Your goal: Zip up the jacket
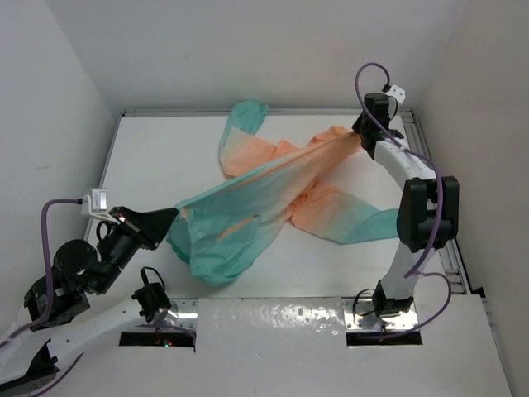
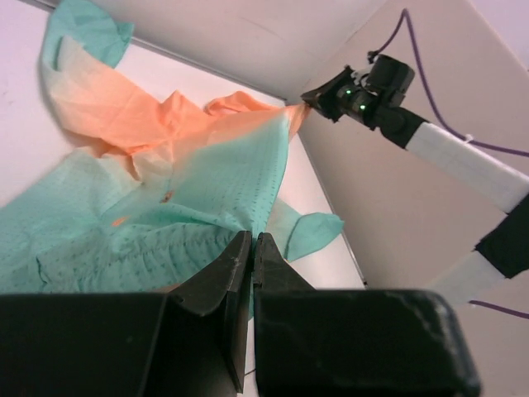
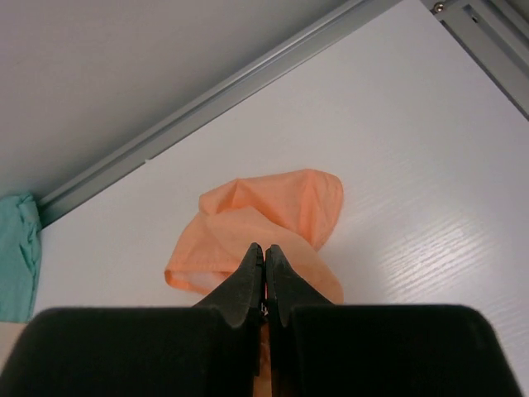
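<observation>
The jacket (image 1: 248,198), peach-orange at one end and teal at the other, is pulled taut in a diagonal line across the table. My left gripper (image 1: 175,213) is shut on its teal lower edge at the near left, and in the left wrist view the gripper (image 2: 250,240) pinches teal fabric (image 2: 165,240). My right gripper (image 1: 360,131) is shut on the orange top end at the far right. In the right wrist view the gripper (image 3: 264,251) pinches orange cloth (image 3: 273,203). A short orange zipper line (image 1: 238,224) shows on the teal part.
One sleeve with a teal end (image 1: 245,117) lies toward the back rail (image 1: 289,111). The other sleeve (image 1: 364,223) lies near the right arm's elbow (image 1: 426,211). White walls enclose the table on the left, back and right. A metal rail (image 1: 453,256) runs along the right edge.
</observation>
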You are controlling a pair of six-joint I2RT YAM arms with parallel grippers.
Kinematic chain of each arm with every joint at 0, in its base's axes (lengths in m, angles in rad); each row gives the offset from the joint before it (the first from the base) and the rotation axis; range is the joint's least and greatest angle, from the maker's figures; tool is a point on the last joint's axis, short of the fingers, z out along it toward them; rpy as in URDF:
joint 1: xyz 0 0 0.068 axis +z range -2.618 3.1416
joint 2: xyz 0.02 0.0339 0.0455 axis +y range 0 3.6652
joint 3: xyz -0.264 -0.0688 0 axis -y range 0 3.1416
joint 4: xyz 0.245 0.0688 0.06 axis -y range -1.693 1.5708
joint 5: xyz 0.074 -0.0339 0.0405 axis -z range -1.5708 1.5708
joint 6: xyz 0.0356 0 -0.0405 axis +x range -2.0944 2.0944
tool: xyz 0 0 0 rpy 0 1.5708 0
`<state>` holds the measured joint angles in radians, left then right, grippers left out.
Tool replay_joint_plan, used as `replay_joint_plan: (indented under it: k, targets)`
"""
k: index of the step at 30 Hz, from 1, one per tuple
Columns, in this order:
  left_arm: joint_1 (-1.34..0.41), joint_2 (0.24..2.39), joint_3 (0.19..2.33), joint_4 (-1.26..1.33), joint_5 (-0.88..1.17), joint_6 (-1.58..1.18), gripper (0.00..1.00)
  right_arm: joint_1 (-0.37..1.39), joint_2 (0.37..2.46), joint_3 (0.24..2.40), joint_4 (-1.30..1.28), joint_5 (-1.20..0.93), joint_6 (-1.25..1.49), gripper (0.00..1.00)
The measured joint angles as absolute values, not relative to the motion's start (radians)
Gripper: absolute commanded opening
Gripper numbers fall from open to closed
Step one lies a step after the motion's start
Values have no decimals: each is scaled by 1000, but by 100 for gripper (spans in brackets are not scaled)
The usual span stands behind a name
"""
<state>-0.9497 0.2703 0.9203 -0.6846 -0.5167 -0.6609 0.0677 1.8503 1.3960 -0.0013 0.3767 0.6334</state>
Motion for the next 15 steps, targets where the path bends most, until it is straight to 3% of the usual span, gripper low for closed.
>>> replay_joint_plan:
  k: [15]
  targets:
    - [-950, 325, 892, -699, -587, -659, 0, 39, 1739, 1309, -10, 485, 614, 0]
